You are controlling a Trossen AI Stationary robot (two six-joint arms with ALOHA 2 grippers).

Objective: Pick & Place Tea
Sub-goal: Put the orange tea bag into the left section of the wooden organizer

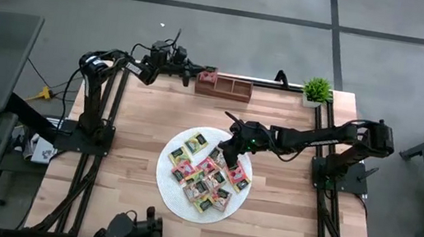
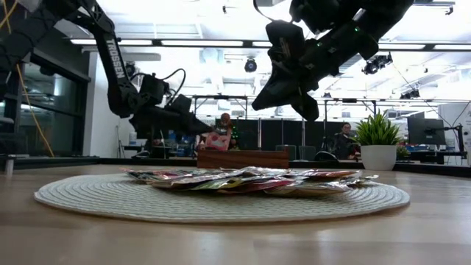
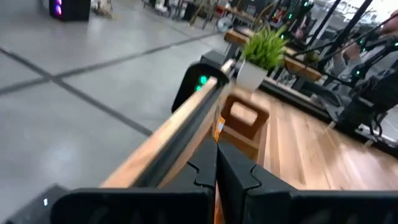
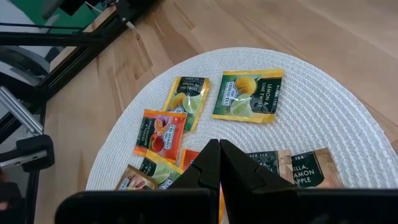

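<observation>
Many tea packets (image 1: pixel 206 173) lie in a pile on the round mat (image 1: pixel 166 180). The right tool (image 1: pixel 229 147), pinched shut and empty, hangs right above them. The left tool (image 1: pixel 200 73) grips a packet at the tray (image 1: pixel 233 87).

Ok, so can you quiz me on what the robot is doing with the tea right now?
1. Fill in: the right fingers hang shut above the round white ___.
2. What do the left fingers pinch over the end of the tray? A: a packet. B: a leaf. C: nothing.
3. True or false: the plant stands inside the tray.

Key: 1. mat. 2. A. 3. False, it stands on the table's corner, beside the tray.
</observation>
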